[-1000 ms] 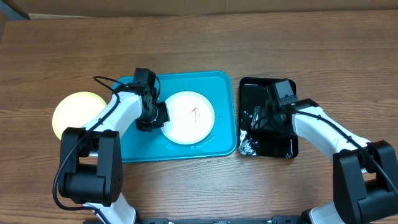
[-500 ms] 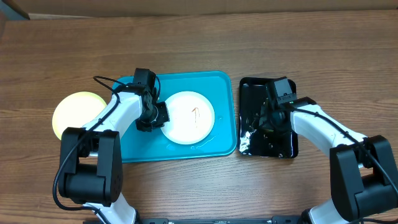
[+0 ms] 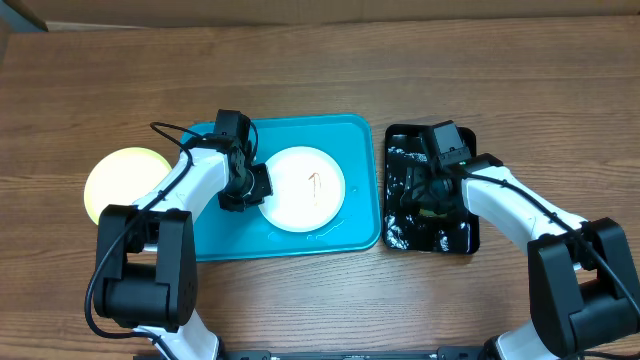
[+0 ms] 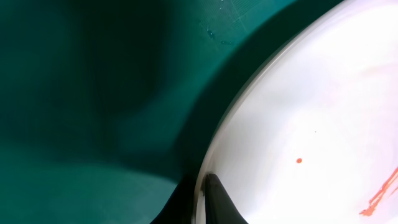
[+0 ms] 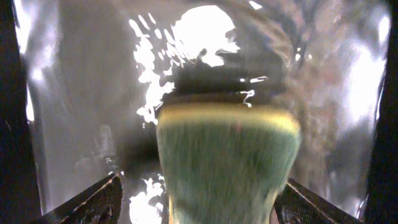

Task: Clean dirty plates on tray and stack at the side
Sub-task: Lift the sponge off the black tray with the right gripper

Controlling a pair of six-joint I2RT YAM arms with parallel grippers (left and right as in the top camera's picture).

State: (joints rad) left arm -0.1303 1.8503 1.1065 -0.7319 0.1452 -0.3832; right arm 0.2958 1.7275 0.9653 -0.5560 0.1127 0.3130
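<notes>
Our left fingers (image 4: 221,208) clamp the white plate (image 3: 305,187) at its 9 o'clock rim. Our right fingers (image 5: 93,199) stand apart astride the sponge (image 5: 227,162); we should centre, then squeeze firmly.

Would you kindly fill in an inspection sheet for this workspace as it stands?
Surface: wooden table.
Job's things: red-smeared white plate on turquoise tray; yellow-green plate on the table, left of tray; no third plate seen.
Clutter: wet black tray, sponge over it.
Grippers: left gripper shut on white plate's rim; right gripper open, fingers either side of sponge.
Cables: black cable looped by left arm.
Surroundings: pale strip beyond table's far edge.
</notes>
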